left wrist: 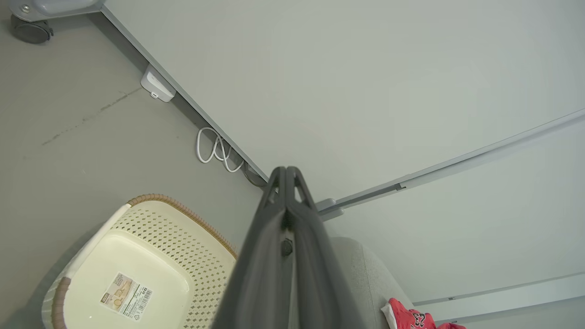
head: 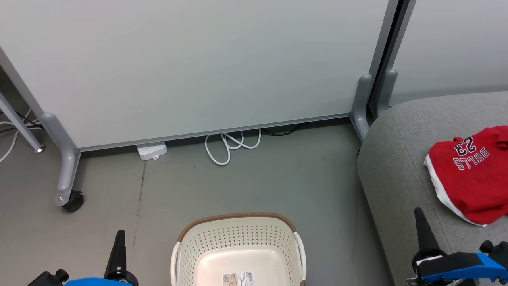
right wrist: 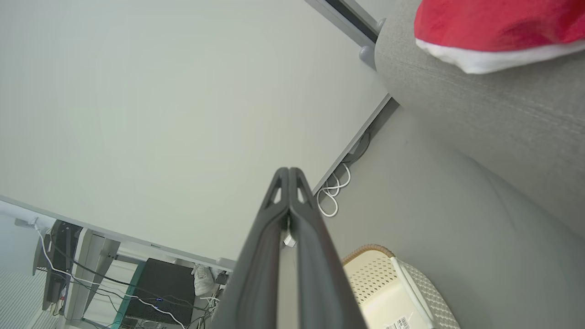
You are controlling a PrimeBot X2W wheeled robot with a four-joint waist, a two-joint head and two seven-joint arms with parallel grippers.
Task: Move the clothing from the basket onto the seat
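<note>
So the clothing (head: 472,174) is on the seat (head: 397,167) right now. It's a red jersey lying rumpled toward the right side of the head view, with the "BULLS 23" print facing up and reading upside down from the robot's side. The white hem runs along the edge nearest the seat's rounded corner. It all rests on the grey fabric and is partly cut off by the picture's right edge. Can't tell if there's more than one garment in that red heap.

The basket (head: 238,234) sits on the floor (head: 278,178) straight ahead of the robot, bottom centre. It's well apart from the clothing, with a strip of floor between it and the seat. You can see right down to its cream bottom, where a label (head: 238,279) is stuck. The brown rim band (head: 238,215) runs along the far side.

Both pincers are clenched, with nothing in them. The left gripper (left wrist: 287,170) has its fingers (left wrist: 269,265) pressed flat together, pointing up, off to the basket's left above the floor. The right gripper (right wrist: 289,170) is the same deal. In the head view it shows against the seat's near part, close to the clothing but not touching it.

Behind it all there's a pale partition (head: 198,59) on a caster (head: 73,200). A looped white cable (head: 230,147) and a power strip (head: 152,150) lie on the floor by its bottom edge.
</note>
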